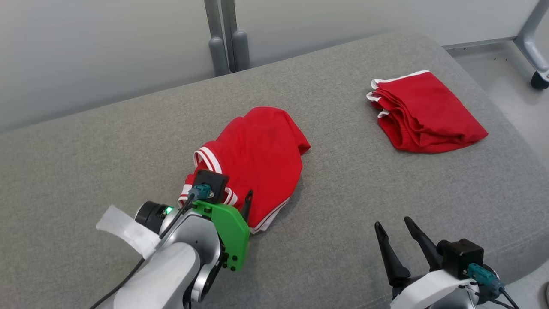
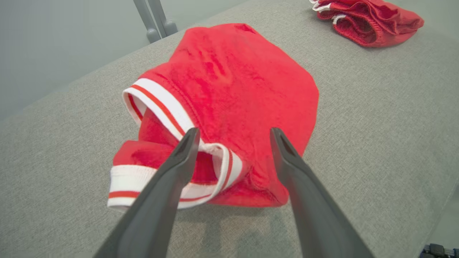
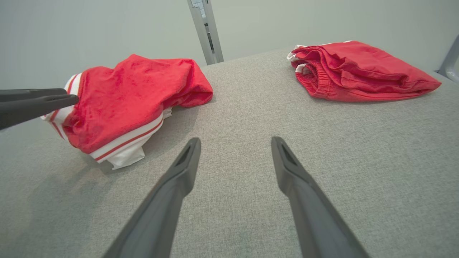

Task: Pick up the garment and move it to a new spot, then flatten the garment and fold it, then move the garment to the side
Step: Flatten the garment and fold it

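Observation:
A crumpled red garment point(image 1: 261, 150) with white striped trim lies in the middle of the grey cushioned surface point(image 1: 85, 141). My left gripper point(image 1: 230, 196) is at its near edge, open. In the left wrist view its two fingertips stand wide apart over the garment point(image 2: 244, 82), the left one by the striped cuff point(image 2: 157, 100); nothing is clamped between them. My right gripper point(image 1: 392, 223) hovers open over bare cushion at the lower right, empty, its fingers point(image 3: 179, 175) pointing between the two red items. The left fingers point(image 3: 36, 102) also reach the garment point(image 3: 132, 93) in the right wrist view.
A second red garment point(image 1: 422, 113), folded, lies at the back right of the cushion point(image 3: 358, 68). Grey metal posts point(image 1: 227, 47) stand behind the far edge. The cushion's right edge drops to the floor, where a caster wheel point(image 1: 539, 79) sits.

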{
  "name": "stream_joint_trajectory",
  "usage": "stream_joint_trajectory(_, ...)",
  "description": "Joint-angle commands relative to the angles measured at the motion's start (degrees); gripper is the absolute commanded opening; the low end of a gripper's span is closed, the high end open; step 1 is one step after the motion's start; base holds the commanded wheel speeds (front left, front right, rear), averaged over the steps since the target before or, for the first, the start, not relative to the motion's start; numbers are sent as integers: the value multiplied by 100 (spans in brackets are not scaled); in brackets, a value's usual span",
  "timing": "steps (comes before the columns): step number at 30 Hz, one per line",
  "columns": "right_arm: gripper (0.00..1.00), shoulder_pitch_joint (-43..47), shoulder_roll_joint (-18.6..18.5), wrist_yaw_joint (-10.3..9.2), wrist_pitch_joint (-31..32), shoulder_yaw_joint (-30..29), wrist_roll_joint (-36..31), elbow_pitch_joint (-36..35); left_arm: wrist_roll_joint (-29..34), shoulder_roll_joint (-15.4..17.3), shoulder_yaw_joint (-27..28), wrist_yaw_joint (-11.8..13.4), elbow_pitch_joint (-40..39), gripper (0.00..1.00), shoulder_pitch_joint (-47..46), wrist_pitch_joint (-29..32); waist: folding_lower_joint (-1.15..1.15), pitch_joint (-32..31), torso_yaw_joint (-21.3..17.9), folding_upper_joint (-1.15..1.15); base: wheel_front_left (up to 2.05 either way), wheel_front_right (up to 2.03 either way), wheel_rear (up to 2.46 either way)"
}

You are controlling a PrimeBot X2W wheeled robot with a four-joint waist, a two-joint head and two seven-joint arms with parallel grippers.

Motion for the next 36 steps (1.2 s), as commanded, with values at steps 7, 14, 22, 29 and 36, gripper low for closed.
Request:
stream_joint_trajectory(7, 100, -50, 0, -7, -27, 15, -23, 26, -49, 130, -44, 144, -92, 100, 201, 214, 0, -44, 167, 0, 0, 0, 0)
stream_joint_trajectory(14, 100, -90, 0, -7, 6, 88, -28, 43, -140, 46, -111, -49, -211, 41, 203, 112, 0, -96, 262, 0, 0, 0, 0)
stream_joint_trajectory(22, 100, -118, 0, -7, 28, 138, -41, 39, -103, -71, -152, -141, 95, 40, 3, 20, 0, -91, 178, 0, 0, 0, 0)
stream_joint_trajectory(29, 100, -115, 1, -7, -9, 86, -12, 63, -119, -163, -137, -259, 282, 0, -261, -69, 0, -54, 90, 0, 0, 0, 0)
stream_joint_trajectory(36, 100, -124, 1, -7, -63, 110, 42, 125, -79, -413, -47, -509, 186, 0, -924, -236, 0, -132, 72, 0, 0, 0, 0)
